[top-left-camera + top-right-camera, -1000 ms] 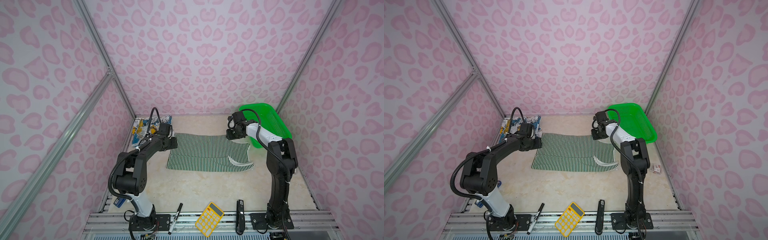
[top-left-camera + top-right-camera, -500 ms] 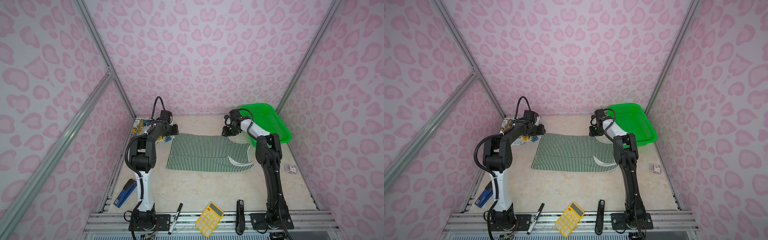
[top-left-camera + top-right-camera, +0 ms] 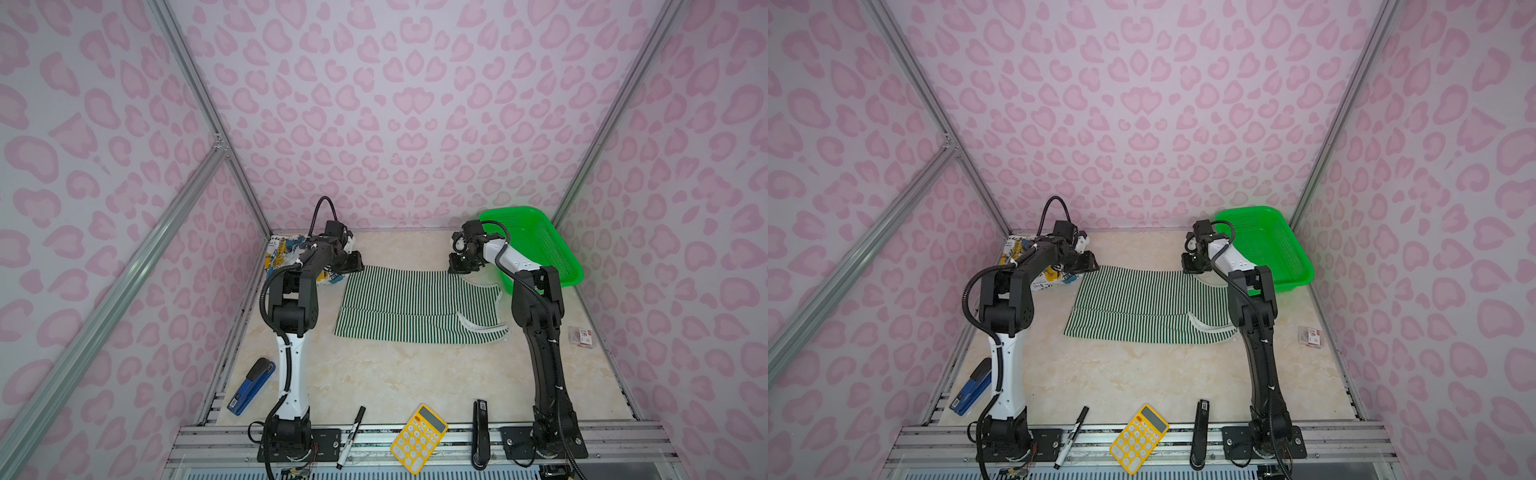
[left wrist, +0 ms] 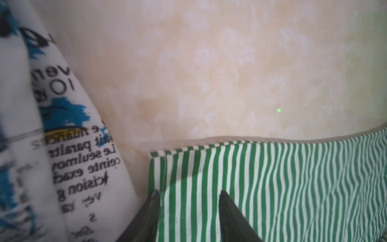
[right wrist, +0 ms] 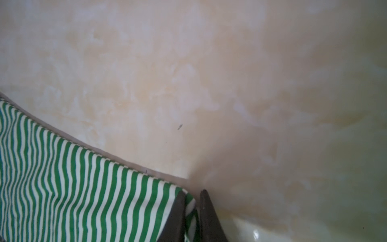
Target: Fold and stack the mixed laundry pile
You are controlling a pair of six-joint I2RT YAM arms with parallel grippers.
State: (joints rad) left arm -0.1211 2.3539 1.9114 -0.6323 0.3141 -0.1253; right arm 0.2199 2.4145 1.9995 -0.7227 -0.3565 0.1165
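The striped garment (image 3: pixel 415 307) (image 3: pixel 1142 307) lies flat in the middle of the table in both top views. The white printed garment (image 3: pixel 284 253) (image 3: pixel 1017 249) is bunched at the far left corner, partly hidden by my left arm. My left gripper (image 3: pixel 353 264) (image 3: pixel 1090 264) (image 4: pixel 189 199) stands open, its fingertips straddling the striped cloth (image 4: pixel 272 188) near its far left corner, beside the printed cloth (image 4: pixel 83 167). My right gripper (image 3: pixel 457 266) (image 3: pixel 1190 266) (image 5: pixel 192 194) is shut on the far right corner of the striped cloth (image 5: pixel 83 188).
A bright green basket (image 3: pixel 536 245) (image 3: pixel 1266 241) stands at the far right, close behind my right arm. Along the near edge lie a blue stapler (image 3: pixel 251 386), a marker (image 3: pixel 351 432), a yellow calculator (image 3: pixel 419 438) and a black stapler (image 3: pixel 481 432). A small packet (image 3: pixel 579 336) lies at the right.
My right gripper has closed onto the striped garment's far right corner. The left jaws have narrowed over the far left corner. Both arms have come down and stretched back.
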